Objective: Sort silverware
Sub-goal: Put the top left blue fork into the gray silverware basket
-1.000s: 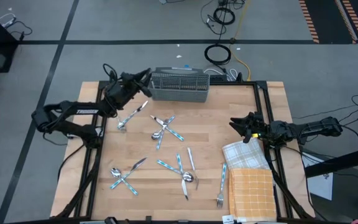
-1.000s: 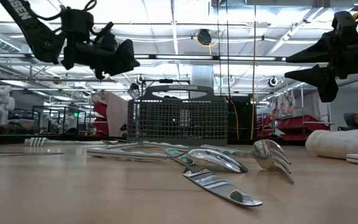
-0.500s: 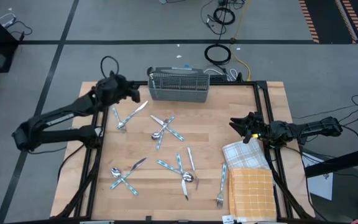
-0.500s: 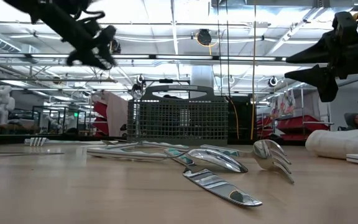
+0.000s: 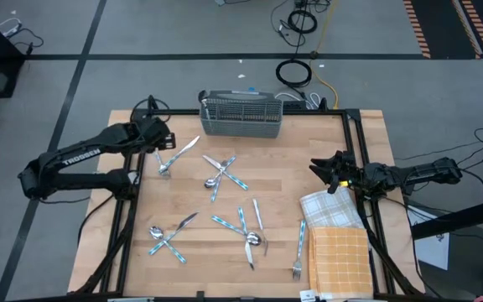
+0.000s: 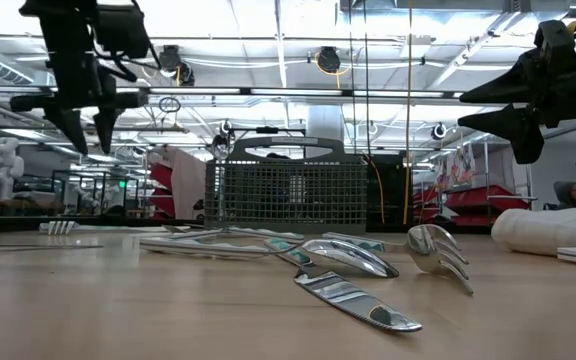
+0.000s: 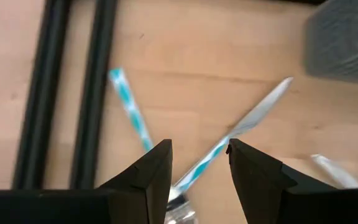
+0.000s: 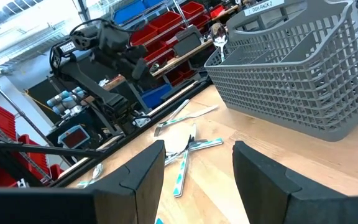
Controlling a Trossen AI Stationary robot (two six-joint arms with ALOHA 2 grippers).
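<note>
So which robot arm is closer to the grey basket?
The left. Its gripper hangs open just beside the wire-mesh caddy basket, over crossed silverware. The right gripper waits open across the table by the cloths.

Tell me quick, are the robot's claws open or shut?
Left gripper: open, empty, above a crossed knife and fork.
Right gripper: open, empty.

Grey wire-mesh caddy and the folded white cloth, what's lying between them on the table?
In the high view, between the grey wire-mesh caddy and the folded white cloth, only bare wooden table shows; the silverware lies off to the left.
</note>
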